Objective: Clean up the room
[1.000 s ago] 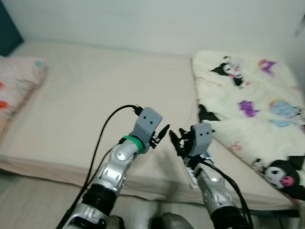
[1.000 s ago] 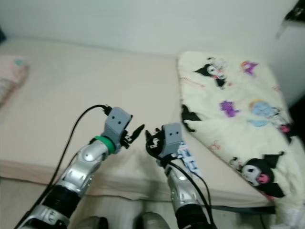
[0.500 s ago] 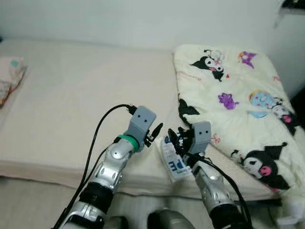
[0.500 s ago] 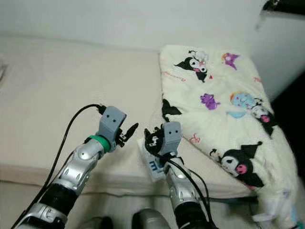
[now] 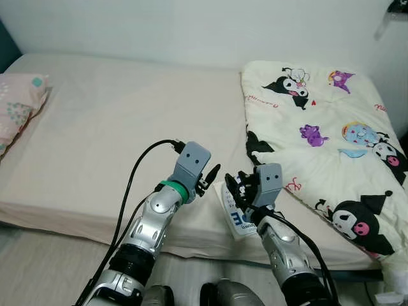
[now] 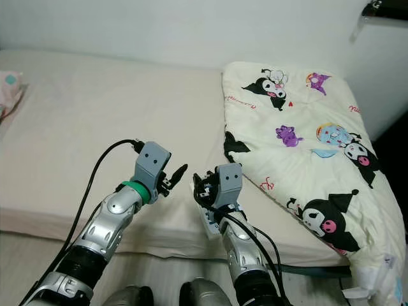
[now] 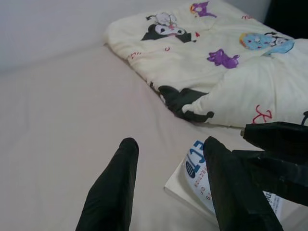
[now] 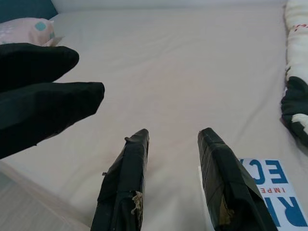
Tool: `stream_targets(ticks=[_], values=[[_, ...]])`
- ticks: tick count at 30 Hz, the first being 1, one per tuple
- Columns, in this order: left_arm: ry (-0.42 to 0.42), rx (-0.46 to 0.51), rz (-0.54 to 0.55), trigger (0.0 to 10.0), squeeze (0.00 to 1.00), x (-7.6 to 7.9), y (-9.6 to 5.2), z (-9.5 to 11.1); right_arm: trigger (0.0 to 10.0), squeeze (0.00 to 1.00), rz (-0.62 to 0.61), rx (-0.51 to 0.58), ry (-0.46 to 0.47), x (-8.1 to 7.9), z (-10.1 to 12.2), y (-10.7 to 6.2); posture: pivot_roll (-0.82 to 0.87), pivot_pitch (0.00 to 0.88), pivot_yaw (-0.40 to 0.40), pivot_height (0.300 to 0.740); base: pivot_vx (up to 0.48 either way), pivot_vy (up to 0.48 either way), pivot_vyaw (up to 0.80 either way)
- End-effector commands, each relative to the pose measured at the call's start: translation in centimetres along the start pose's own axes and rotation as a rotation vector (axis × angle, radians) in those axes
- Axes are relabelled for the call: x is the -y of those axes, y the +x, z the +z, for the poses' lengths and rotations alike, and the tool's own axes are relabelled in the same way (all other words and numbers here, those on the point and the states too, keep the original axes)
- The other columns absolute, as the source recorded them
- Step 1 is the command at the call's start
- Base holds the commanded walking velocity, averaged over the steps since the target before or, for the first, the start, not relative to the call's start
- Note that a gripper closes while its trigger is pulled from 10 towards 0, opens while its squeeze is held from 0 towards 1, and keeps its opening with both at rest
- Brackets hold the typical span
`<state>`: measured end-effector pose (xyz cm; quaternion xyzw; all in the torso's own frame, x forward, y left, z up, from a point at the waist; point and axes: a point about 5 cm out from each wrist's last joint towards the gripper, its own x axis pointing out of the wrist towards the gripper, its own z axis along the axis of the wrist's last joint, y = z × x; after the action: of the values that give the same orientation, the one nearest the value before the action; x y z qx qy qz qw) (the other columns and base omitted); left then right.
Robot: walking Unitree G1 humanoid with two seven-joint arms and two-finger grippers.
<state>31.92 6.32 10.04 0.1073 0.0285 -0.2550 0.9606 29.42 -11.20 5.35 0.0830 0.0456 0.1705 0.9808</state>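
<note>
A white booklet (image 5: 234, 220) with blue letters lies on the beige bed (image 5: 115, 121) near its front edge. A cream blanket (image 5: 319, 134) printed with cartoon figures covers the bed's right part. My right gripper (image 5: 237, 186) hovers open well above the booklet, nothing between its fingers (image 8: 130, 173). My left gripper (image 5: 209, 178) hangs open a little to the left, facing the right one, also empty. In the left wrist view the booklet (image 7: 197, 168) lies beyond the open left gripper (image 7: 170, 141). The right wrist view has the booklet (image 8: 269, 192) beside the open right gripper (image 8: 173, 132).
A pink patterned pillow (image 5: 19, 108) lies at the bed's far left end. A white wall runs behind the bed, with a dark blue headboard (image 5: 6, 54) at the top left. Light floor (image 5: 38, 268) shows below the mattress edge. The blanket's corner hangs off at the lower right (image 6: 376, 274).
The whole picture has swung sideways as the camera turned, bringing the booklet into fuller view. Both grippers keep the same open pose side by side over the bed's front edge.
</note>
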Motion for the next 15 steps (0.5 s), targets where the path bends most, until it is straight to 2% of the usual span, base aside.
stream_targets(ticks=[1,6,10,12,15], values=[[-0.007,-0.028,0.002,10.0,0.0,0.03,-0.09,-0.59,10.0,0.0,-0.003,-0.024,0.009,-0.08,-0.56,-0.27,-0.07,0.032,0.023,0.74,0.0,0.0,0.0],[-0.013,-0.028,0.008,10.0,0.0,-0.02,-0.04,-0.55,10.0,0.0,-0.002,-0.025,0.009,-0.12,-0.59,-0.24,-0.07,0.032,0.023,0.74,0.0,0.0,0.0],[-0.043,-0.035,0.017,10.0,0.0,-0.08,-0.06,-0.66,10.0,0.0,0.001,-0.026,0.009,-0.18,-0.61,-0.2,-0.07,0.032,0.024,0.74,0.0,0.48,0.0],[-0.029,-0.023,0.02,10.0,0.0,-0.15,-0.07,-0.53,10.0,0.0,0.001,-0.027,0.009,-0.2,-0.63,-0.19,-0.07,0.031,0.023,0.74,0.0,0.48,0.0],[-0.023,-0.008,0.015,10.0,0.0,-0.19,-0.09,-0.31,10.0,0.0,0.003,-0.027,0.009,-0.26,-0.65,-0.17,-0.06,0.031,0.025,0.74,0.0,0.106,0.0]])
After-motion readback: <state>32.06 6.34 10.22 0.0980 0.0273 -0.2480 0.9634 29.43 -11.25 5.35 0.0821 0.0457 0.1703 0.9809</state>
